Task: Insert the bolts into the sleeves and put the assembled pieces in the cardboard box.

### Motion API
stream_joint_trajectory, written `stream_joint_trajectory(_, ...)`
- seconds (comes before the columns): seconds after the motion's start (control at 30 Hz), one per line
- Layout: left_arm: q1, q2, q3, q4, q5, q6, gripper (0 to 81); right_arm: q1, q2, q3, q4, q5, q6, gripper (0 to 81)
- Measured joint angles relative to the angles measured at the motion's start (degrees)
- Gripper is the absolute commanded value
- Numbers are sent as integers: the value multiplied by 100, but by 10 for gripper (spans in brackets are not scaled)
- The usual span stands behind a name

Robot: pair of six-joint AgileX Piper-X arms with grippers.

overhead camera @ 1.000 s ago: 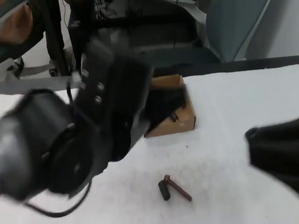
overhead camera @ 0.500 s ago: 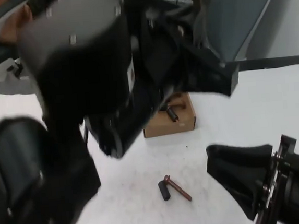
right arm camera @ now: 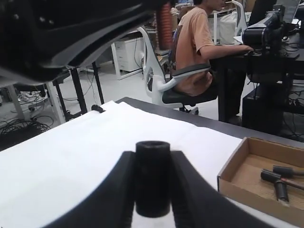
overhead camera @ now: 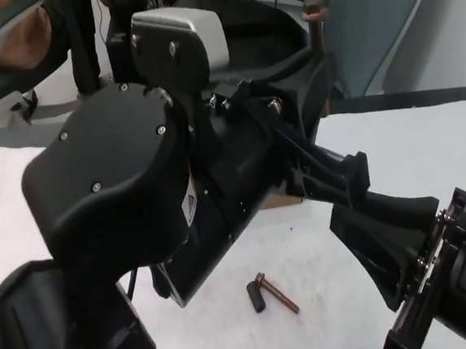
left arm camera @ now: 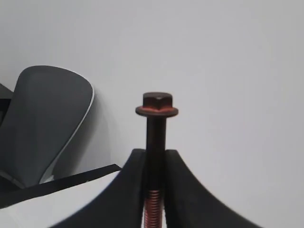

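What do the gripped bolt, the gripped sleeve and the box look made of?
The bolt: metal with a reddish-brown, copper-like coating, judging by the cut thread and flanged hex head. The sleeve: matte black, probably blackened metal, possibly plastic. The box: plain brown cardboard with raw edges.

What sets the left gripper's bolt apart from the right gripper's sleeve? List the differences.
Colour: the bolt is reddish-brown, the sleeve black. Shape: the bolt has a thin threaded shaft and a flanged hex head; the sleeve is a thick plain cylinder with a hole in its end. Pose: the bolt sticks far past the fingers of the left gripper, the sleeve barely past those of the right gripper. Each is clamped.
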Motion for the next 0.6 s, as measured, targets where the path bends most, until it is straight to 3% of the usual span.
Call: stream_joint_trajectory(0.6,-165,0,99,13,314,-126,17,0,0,0,-395,334,-528,6)
